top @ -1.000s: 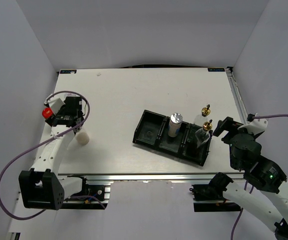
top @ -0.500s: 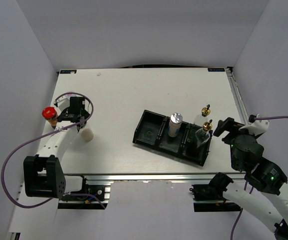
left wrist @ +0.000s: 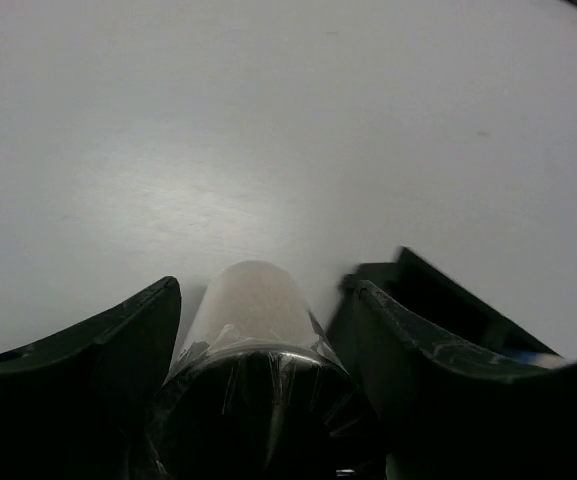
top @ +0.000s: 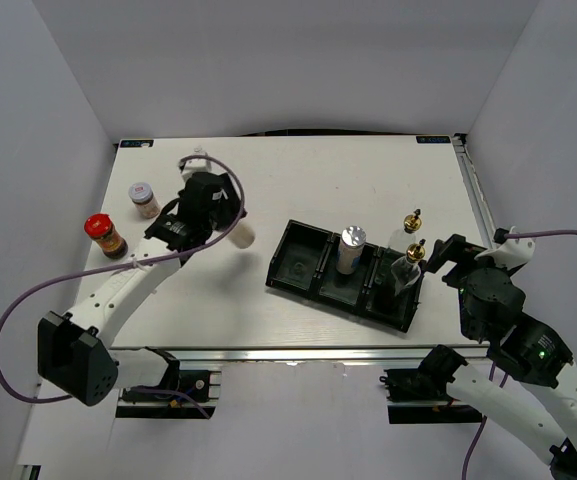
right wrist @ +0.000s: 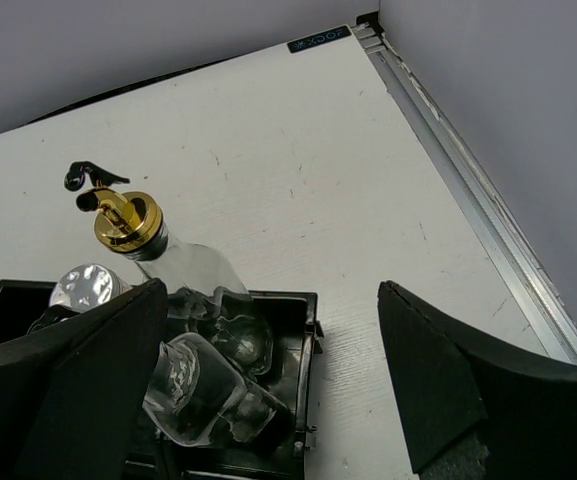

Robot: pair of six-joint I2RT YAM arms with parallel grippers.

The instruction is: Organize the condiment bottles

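Left hand (left wrist: 268,300) clenched, right hand (right wrist: 271,290) spread

This is a robotics lab test cell. A white table (top: 298,180) is boxed in by plain pale walls (top: 268,60). A left arm (top: 118,293) and a right arm (top: 513,335) are bolted by an aluminium rail (top: 298,353) at its near edge, and purple cables (top: 558,232) loop from them.

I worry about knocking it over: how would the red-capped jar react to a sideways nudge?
The red-capped jar stands upright, taller than wide, so a high nudge might tip it. Being round, it would probably roll once down.
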